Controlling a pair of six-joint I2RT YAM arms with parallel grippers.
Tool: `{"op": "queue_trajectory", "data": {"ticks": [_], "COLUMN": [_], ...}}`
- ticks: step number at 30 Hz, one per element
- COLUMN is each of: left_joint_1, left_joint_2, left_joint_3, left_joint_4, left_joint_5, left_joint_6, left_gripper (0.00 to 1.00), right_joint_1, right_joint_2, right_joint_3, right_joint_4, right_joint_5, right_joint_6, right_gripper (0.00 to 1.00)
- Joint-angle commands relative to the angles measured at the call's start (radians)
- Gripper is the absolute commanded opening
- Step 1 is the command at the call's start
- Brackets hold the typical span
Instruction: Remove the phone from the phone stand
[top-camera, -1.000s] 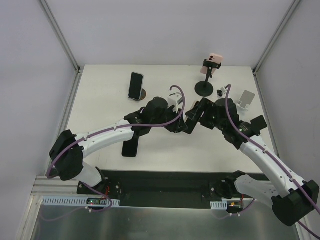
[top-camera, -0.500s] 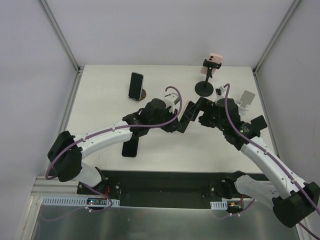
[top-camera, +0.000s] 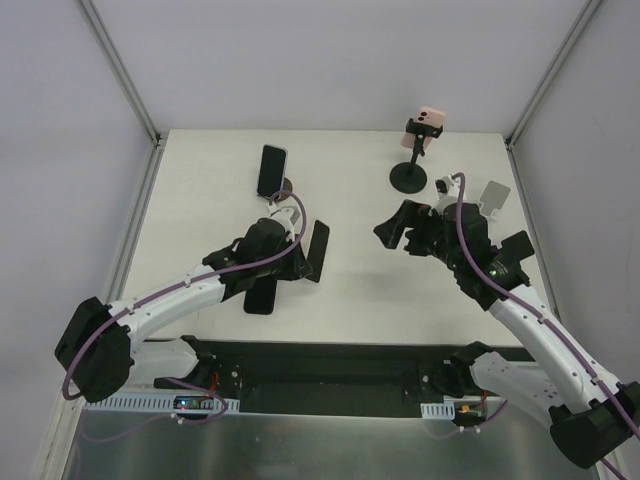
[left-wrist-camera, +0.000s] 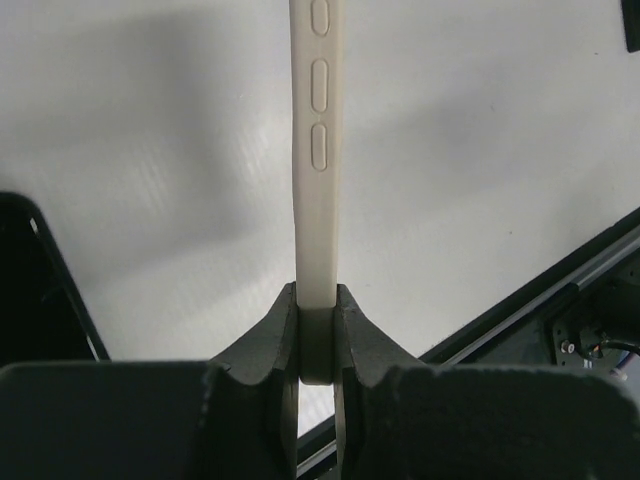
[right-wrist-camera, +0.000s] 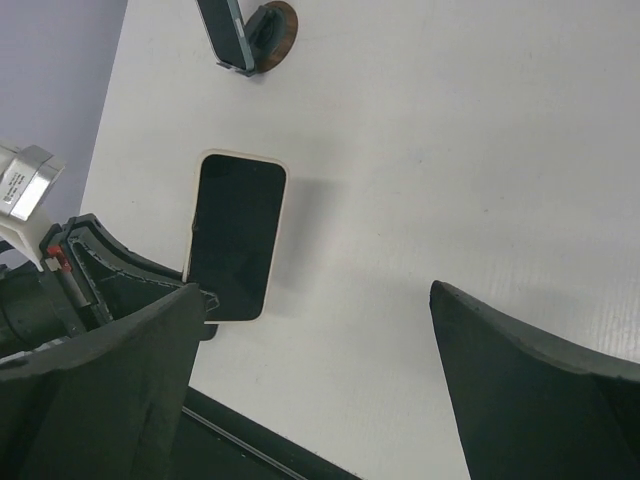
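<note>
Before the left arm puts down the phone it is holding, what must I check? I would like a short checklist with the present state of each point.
1. Left gripper shut on the cream-cased phone: ok.
2. Right gripper open and apart from that phone: ok.
3. Held phone apart from the black phone lying flat on the table: ok.
4. Height of the held phone above the table: cannot tell.
5. Every stand emptied: not ok; the pink phone sits in the black stand.

Left wrist view: the top edge cuts off the cream phone (left-wrist-camera: 318, 150), the left edge cuts off a black phone (left-wrist-camera: 40, 300).
</note>
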Motion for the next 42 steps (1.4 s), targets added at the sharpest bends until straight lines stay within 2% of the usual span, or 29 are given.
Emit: {"op": "queue_trajectory", "data": {"ticks": [1, 13, 26, 37, 39, 40, 42], "left_joint_1": [0.028, 0.066, 0.069, 0.068, 0.069, 0.069, 0.069], "left_joint_2": [-0.074, -0.12, -0.169, -0.129, -0.129, -0.131, -0.132], "left_joint_3": [-0.077, -0.216, -0.252, -0.25, -0.252, -0.252, -0.25], "left_joint_4": [0.038, 0.008, -0.042, -0.048, -0.048, -0.048, -0.052], "left_joint_5": [0.006, 0.023, 0.071, 0.086, 0.085, 0.08, 0.071], "left_joint_6": [-0.098, -0.186, -0.212, -0.22, -0.221, -0.223, -0.223], "left_gripper": [0.0, 0.0, 0.0, 0.0, 0.04, 0.11, 0.2], "right_joint_1": [-0.005, -0.006, -0.006, -0.006, -0.008, -0.008, -0.008], "right_joint_2": [-0.018, -0.023, -0.018, -0.009, -0.012, -0.012, -0.014], "right_joint_3": [-0.018, -0.055, -0.058, -0.07, -0.073, -0.075, -0.078], "right_joint_4": [0.009, 0.009, 0.009, 0.024, 0.026, 0.026, 0.026], "right_joint_5": [0.013, -0.003, -0.003, -0.019, -0.021, -0.019, -0.019], "right_joint_6": [-0.03, -0.017, -0.014, -0.005, -0.007, -0.005, -0.007], "right_gripper": [0.96, 0.96, 0.96, 0.96, 0.96, 0.96, 0.96]}}
